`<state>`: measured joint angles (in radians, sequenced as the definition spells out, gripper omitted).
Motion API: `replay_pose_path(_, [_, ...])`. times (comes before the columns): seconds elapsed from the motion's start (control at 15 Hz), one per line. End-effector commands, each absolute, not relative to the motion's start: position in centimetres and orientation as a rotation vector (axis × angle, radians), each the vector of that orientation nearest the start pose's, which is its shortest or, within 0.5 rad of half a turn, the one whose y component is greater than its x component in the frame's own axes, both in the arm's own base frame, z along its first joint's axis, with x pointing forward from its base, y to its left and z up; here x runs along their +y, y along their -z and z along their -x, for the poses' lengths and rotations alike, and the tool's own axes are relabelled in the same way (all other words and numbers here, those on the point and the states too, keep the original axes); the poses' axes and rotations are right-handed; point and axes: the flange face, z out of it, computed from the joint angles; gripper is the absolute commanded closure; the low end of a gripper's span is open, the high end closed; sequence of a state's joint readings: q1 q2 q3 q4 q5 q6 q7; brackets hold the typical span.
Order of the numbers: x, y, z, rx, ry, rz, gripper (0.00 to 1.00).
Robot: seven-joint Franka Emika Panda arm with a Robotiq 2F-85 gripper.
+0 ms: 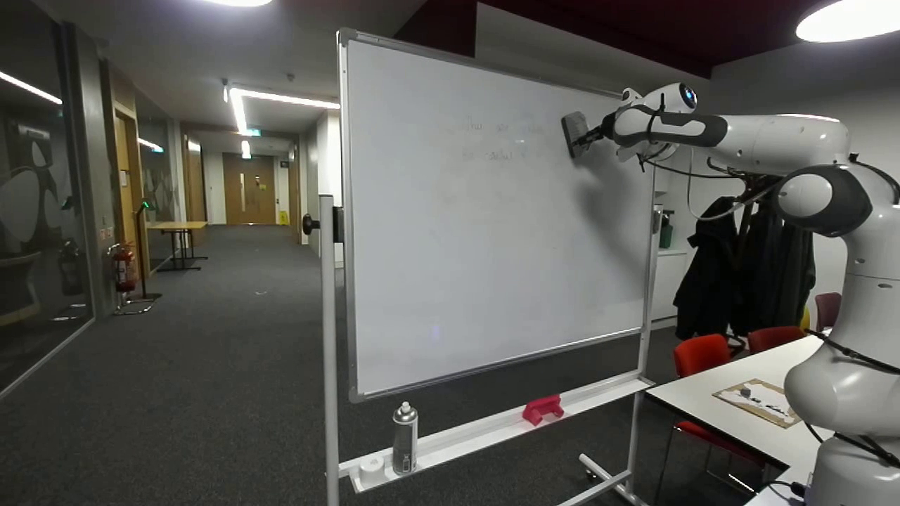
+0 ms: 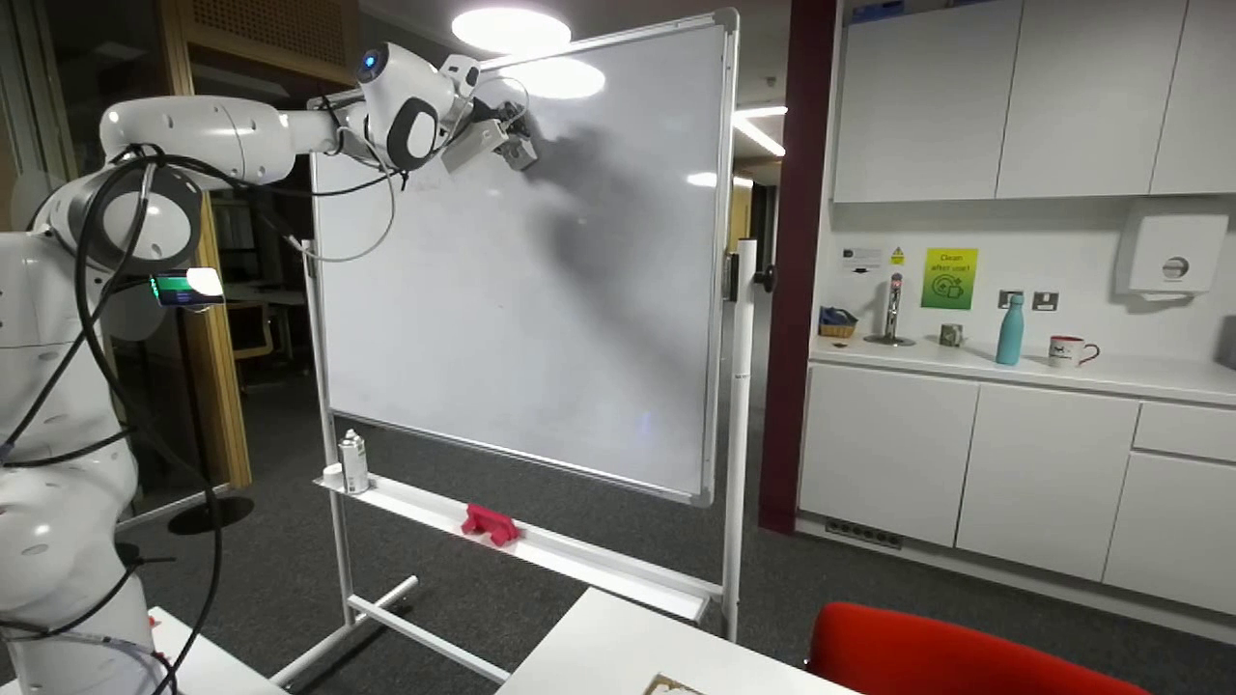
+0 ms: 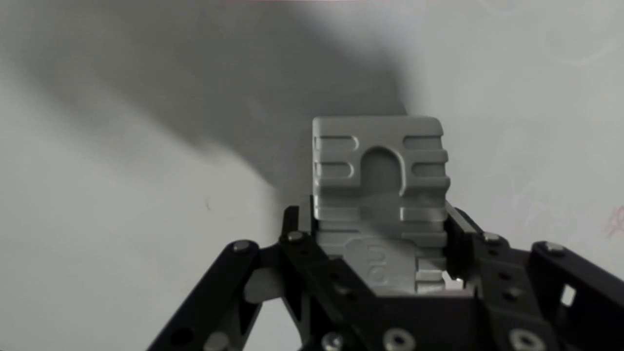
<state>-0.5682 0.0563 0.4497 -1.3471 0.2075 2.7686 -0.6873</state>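
The grey eraser [image 3: 380, 195] is in the grasp of the jaws, which clamp it by its two sides, its ribbed back toward the wrist camera. It is at the upper part of the board [image 1: 457, 267], toward the side nearer the arm [image 1: 773, 140]; whether it touches the surface cannot be told. A broad shadow [image 3: 351, 87] lies on the board beside it. In an exterior view, two lines of faint writing [image 1: 499, 155] show near the eraser, and a reddish mark [image 3: 617, 220] sits at the edge of the wrist view.

Below the board runs a tray [image 1: 478, 437]. A red holder [image 1: 543, 409] rests partway along it; at one end a spray can [image 1: 405, 443] stands upright, just beside a short white cylinder [image 1: 371, 469].

Near the arm, the white table [image 1: 692, 379] bears a flat panel [image 1: 758, 402], with a red chair [image 1: 702, 355] beside it. Dark coats [image 1: 710, 281] hang behind. In an exterior view, a blue bottle [image 2: 1010, 331] stands near a red-rimmed mug [image 2: 1067, 350] and a tap [image 2: 893, 309].
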Motion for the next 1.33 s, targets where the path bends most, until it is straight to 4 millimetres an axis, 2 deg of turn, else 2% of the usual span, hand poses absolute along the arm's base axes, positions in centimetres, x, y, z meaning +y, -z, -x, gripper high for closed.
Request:
replay_pose_path(0.0, [-13.3, -85.8, -59.3, -0.429, 2.153, 2.581, 0.65])
replay_pose_path(0.8, [-19.9, -86.7, -58.2, -0.209, 2.161, 2.528, 0.65])
replay_pose_path(1.0, [-18.9, -86.5, -58.6, -0.247, 2.168, 2.537, 0.65])
replay_pose_path(1.27, [-14.9, -85.9, -59.1, -0.38, 2.166, 2.558, 0.65])
